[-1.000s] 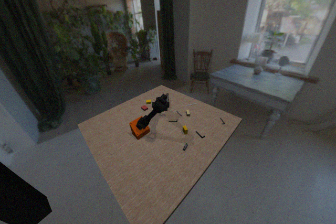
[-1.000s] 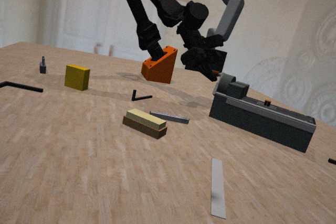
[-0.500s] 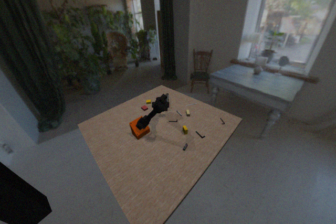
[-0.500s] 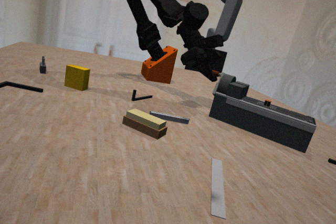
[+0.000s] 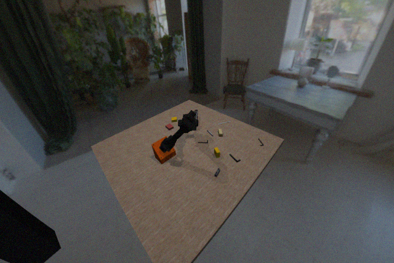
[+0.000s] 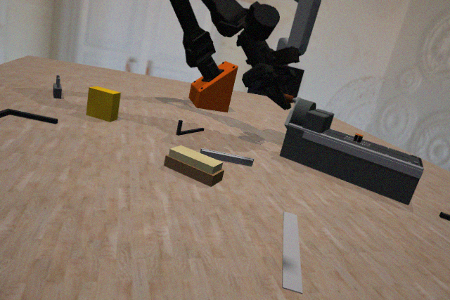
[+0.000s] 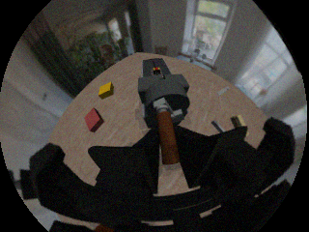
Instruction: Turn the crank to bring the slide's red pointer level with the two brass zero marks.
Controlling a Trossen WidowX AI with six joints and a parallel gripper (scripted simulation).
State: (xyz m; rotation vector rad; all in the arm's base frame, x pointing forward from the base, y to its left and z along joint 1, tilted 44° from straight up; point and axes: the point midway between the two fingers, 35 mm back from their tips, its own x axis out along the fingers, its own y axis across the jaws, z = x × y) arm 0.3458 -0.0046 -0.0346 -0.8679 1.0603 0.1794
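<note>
The gripper (image 5: pixel 195 114) (image 6: pixel 289 100) (image 7: pixel 162 126) has its fingers clamped on the brown handle (image 6: pixel 290 98) (image 7: pixel 168 140), one on each side. The handle's long axis runs forward from between them to the crank wheel (image 6: pixel 302 110) (image 7: pixel 176 100), roughly square to its face. So the next move likely has to carry the fingers sideways in an arc around the wheel's axle, without pulling along the handle; a straight tug could slip or bind.

Just beyond the wheel, the machine (image 6: pixel 349 166) (image 7: pixel 149 65) stretches away from the fingers. Farther out on its top sits the pointer (image 6: pixel 358 134) (image 7: pixel 156 70), in line past the wheel. The brass marks are too small to make out, so I cannot tell whether it is level, or which way to turn. Letting go should wait for that.
</note>
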